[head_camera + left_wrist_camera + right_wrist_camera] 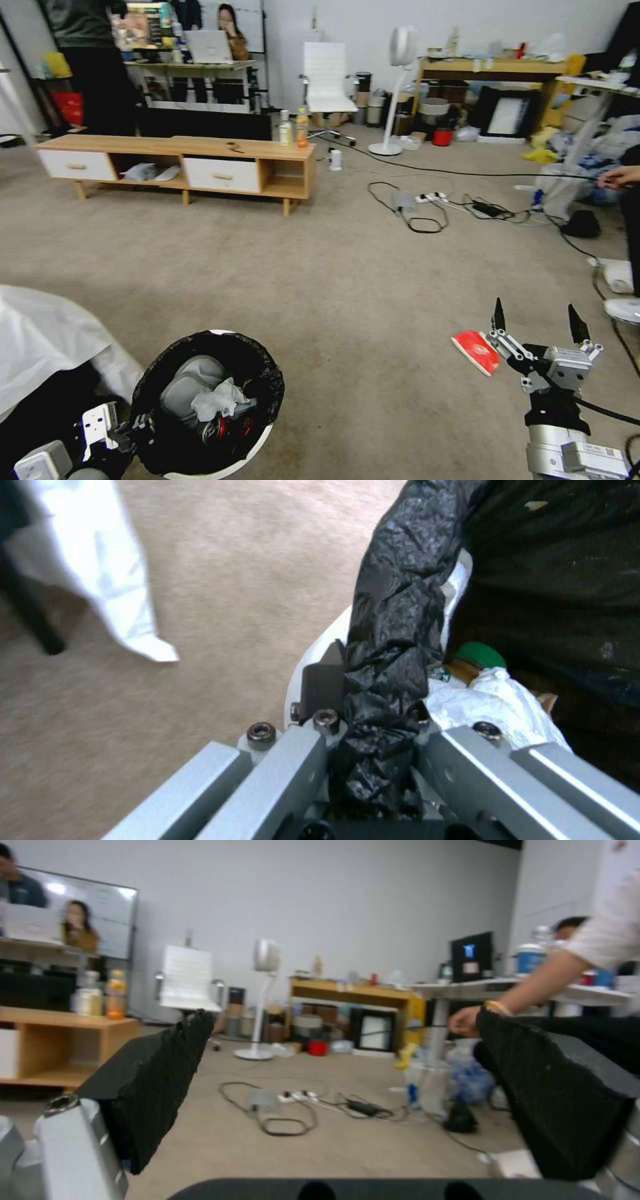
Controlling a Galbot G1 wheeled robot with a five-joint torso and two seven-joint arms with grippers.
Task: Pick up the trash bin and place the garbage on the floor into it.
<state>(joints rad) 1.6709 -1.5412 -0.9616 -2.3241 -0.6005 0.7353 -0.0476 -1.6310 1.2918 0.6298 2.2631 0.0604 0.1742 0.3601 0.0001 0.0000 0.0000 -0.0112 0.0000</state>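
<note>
Black liner wraps the trash bin [215,460], whose rim the left gripper [373,715] clamps between its fingers; tissues [217,402], a crushed red can [219,430] and a green-capped bottle [479,656] lie inside. The right gripper [537,320] hangs with fingers spread, the flat red packet [476,351] on the carpet [347,280] just beside its left fingertip.

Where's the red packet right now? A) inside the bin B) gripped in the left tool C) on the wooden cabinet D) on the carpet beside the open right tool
D: the red packet lies flat on the carpet just left of the open right tool, while the left tool clamps the trash bin rim.
</note>
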